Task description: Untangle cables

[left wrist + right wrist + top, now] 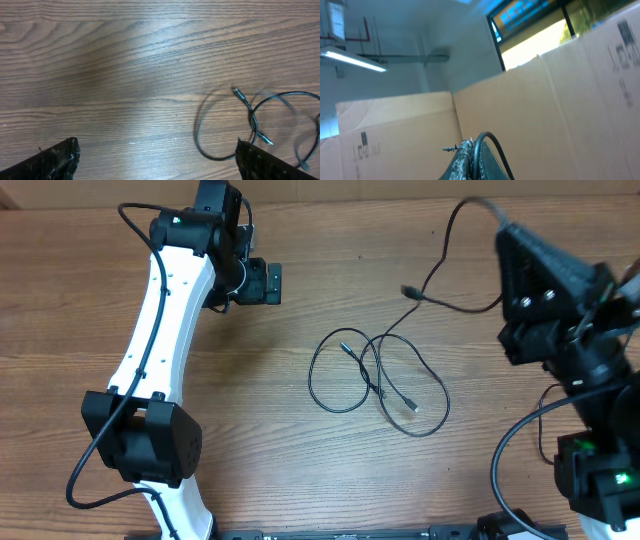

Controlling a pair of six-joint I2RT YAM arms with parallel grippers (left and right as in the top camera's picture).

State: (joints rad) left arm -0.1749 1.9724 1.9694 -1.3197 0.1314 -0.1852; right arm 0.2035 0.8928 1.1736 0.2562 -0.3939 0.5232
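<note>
Cables (378, 385) sit mid-table (300, 480): a couple of thin black loops crossing, plug ends lying inside them. We judge they're not separated yet.

Left gripper (262, 282) (156, 145) is beyond them, at 10 o'clock of the loops, well above bare table. Its jaws are as wide as they go, with nothing between them. In its wrist view the cables (251, 114) sit at 4 o'clock, just beside the finger (270, 162) at 5 o'clock and outside the gap. We read that as staging: open and ready to pin or pick a loop. It'd need to shift toward 4 o'clock first.

Right gripper (503, 230) (470, 155) is farthest out, at 1 o'clock of the loops, raised and tipped up. Its camera shows only ceiling (395, 30) and cardboard (545, 100). The jaws are closed on one cord (443, 248) (489, 136), which arcs over the fingertips and drops toward the table. Likely reason: lift one strand so it drags clear of the rest. A plug (409, 291) shows at 1 o'clock of the loops. We can't tell whether the held cord runs into the pile or ends at that plug.
</note>
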